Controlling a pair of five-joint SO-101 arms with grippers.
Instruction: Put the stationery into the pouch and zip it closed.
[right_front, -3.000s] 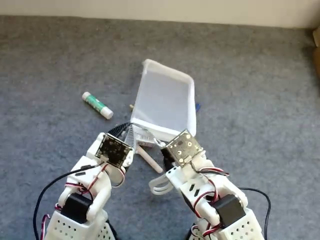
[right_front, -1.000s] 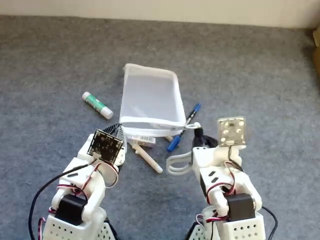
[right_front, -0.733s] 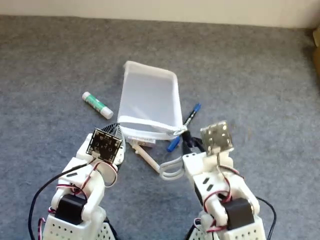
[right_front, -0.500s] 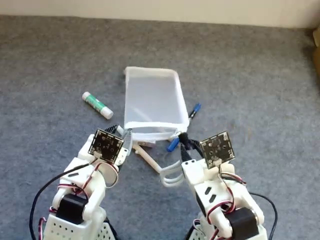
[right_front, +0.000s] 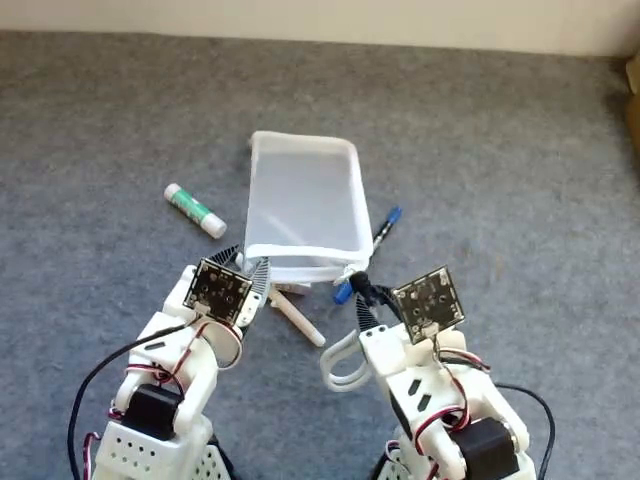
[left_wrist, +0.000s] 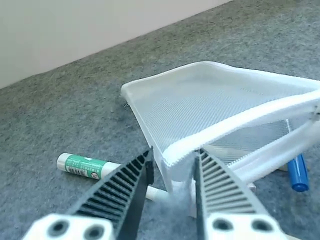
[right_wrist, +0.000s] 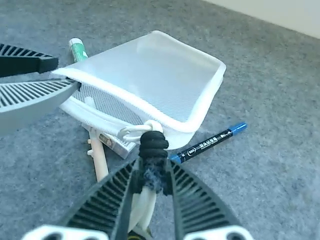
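Pouch (right_front: 300, 195) rim loosely between left hand's open jaws; black-tied white cable pinched by right hand (right_wrist: 152, 170).

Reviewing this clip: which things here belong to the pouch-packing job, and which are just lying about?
Job: white mesh pouch, black-tied white cable, green-and-white glue stick, blue-capped black marker, white pen, small white box.
Lying about: brown wooden edge, grey carpet.

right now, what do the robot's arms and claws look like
Both the left arm and right arm are white plastic with black servo blocks and red, white and black wires; a black cable loops off the left one. Each wrist carries a square dark circuit board. The left claw and right claw have dark, ribbed, tapering fingers.
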